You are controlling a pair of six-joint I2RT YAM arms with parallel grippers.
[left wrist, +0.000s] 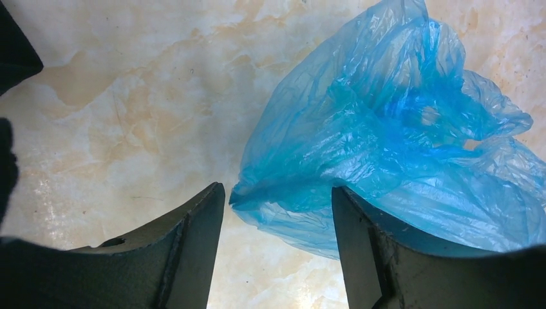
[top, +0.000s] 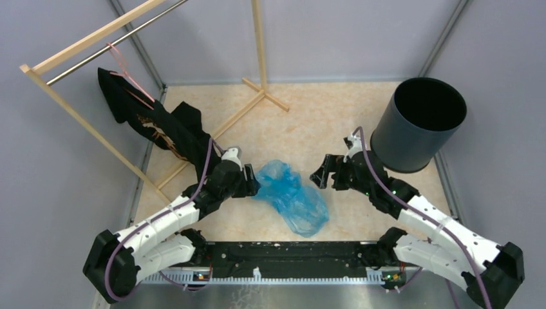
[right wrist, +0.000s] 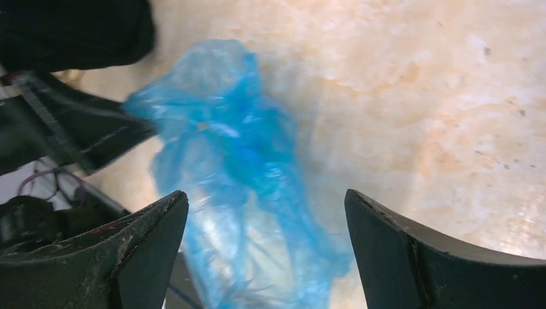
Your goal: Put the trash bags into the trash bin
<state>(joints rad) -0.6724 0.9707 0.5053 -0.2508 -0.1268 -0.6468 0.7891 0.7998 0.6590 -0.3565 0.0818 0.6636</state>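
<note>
Hovering low over the marbled beige tabletop [top: 322,116], I have both pairs of jaws spread wide, holding nothing. The thin, translucent light-blue plastic film bag [top: 291,196] lies crumpled on the table between my two arms, well apart from the tall round dark grey plastic bin [top: 399,145], which stands upright at the far right (its inside too dark for me to read). In the top view the bag's long axis runs slantwise, from a bunched end up by my left gripper [top: 252,183] down and rightward toward the near edge.

My left gripper is the nearer one. Its wrist view shows a puckered edge of film lying in the gap between the fingers, though I cannot tell whether it touches either. My right gripper [top: 319,175] faces the bag from the other side, near it but apart. I judge the pinch is the left's to make. The bin stands on my right arm's side, so a carry across or a handover seems called for.
</note>
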